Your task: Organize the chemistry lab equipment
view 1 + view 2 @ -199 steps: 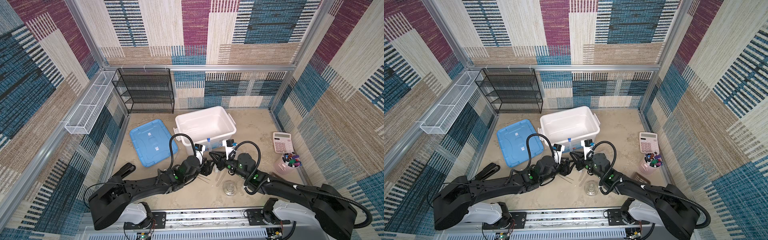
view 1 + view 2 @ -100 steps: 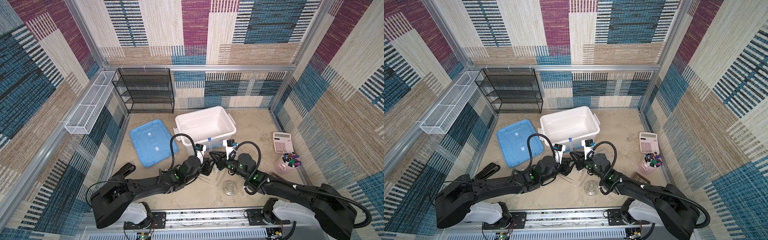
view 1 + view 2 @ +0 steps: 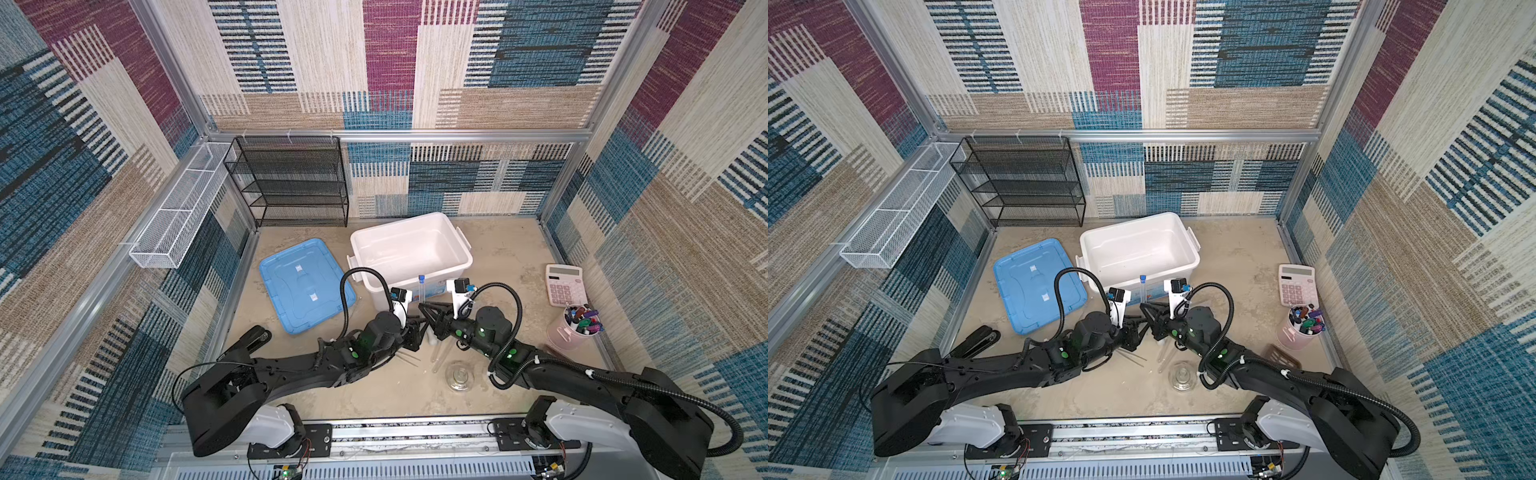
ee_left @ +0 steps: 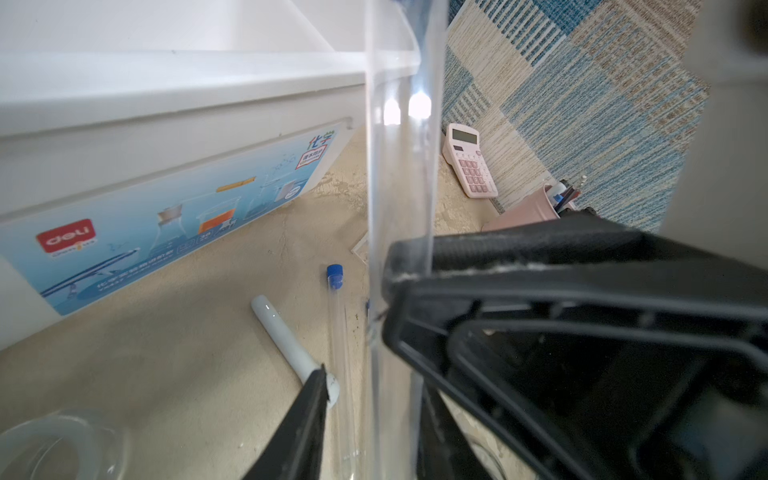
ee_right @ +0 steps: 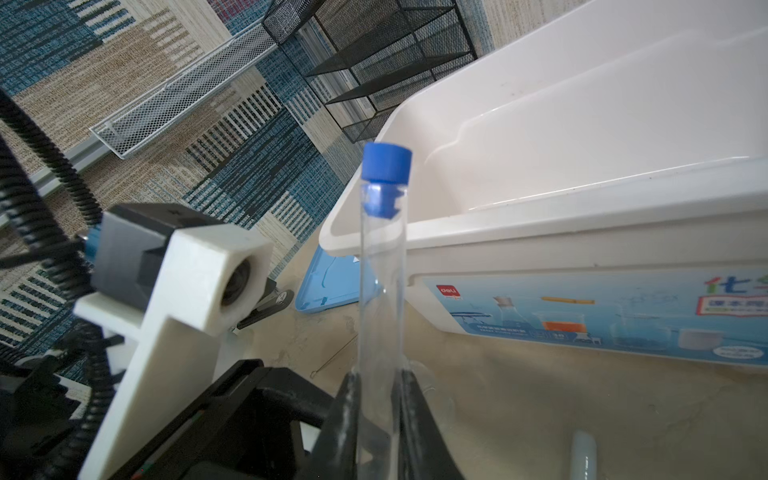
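Right wrist view: clear tube [image 5: 380,270], blue cap [image 5: 386,163], upright, clamped between right fingers [image 5: 347,415]; left fingers [image 4: 307,411] close beside tube, spread and hold not discernible.

**One tube held upright, the rest lying by the bin**

A clear, blue-capped upright tube [image 5: 382,291] stands vertical just in front of the white bin [image 3: 411,249], pinched partway up by the right gripper [image 5: 380,376]. A second tube [image 4: 338,332] lies flat on the surface [image 3: 498,266] before the bin, just beside a white pestle [image 4: 286,345]. A small clear glass dish [image 3: 459,376] sits farther from the bin.
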### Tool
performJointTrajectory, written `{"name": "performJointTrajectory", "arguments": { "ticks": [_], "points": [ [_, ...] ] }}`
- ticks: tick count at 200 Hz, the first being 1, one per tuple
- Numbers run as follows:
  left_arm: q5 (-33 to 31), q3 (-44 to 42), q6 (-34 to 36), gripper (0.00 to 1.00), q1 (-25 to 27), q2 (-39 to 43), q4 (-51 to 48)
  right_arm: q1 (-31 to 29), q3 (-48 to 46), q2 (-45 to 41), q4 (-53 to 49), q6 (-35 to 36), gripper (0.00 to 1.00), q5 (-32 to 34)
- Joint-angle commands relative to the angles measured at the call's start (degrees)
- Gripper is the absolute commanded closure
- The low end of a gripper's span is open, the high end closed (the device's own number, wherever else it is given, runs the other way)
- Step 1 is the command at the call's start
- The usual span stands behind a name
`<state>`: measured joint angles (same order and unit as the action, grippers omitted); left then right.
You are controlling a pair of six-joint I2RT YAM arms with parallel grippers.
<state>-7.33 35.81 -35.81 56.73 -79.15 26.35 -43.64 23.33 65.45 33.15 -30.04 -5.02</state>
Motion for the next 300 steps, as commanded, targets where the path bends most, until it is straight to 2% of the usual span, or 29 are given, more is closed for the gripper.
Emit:
{"name": "performJointTrajectory", "arguments": {
  "ticks": [1,103,143,180,211,252,300],
  "points": [
    [-1.5,-0.4,0.1,0.64,-0.1,0.2,1.1,0.1,0.4,-0.1,0.8,-0.4,0.80,-0.4],
    [-2.6,-1.2,0.5,0.67,-0.2,-0.5,1.3,1.0,1.2,0.6,-2.2,-0.5,0.77,-0.8],
    [-2.4,-0.5,-0.3,0.67,-0.5,-1.6,-1.4,2.7,2.9,1.1,-9.3,-0.9,0.74,0.7],
    [-2.3,0.8,0.4,0.59,-0.5,-0.5,-6.8,4.6,4.4,0.2,-19.3,-2.1,0.59,3.7],
    [-0.7,3.5,0.7,0.57,-0.3,-0.1,-16.7,5.7,3.7,-0.4,-21.3,-2.5,0.48,3.0],
    [2.7,4.3,-1.1,0.55,0.0,-1.5,-21.8,6.3,4.3,1.2,-22.0,-2.7,0.42,1.9],
    [6.9,8.1,-4.1,0.55,1.2,-7.0,-26.0,6.9,5.5,1.7,-23.2,-2.6,0.35,2.6]
  ]
}}
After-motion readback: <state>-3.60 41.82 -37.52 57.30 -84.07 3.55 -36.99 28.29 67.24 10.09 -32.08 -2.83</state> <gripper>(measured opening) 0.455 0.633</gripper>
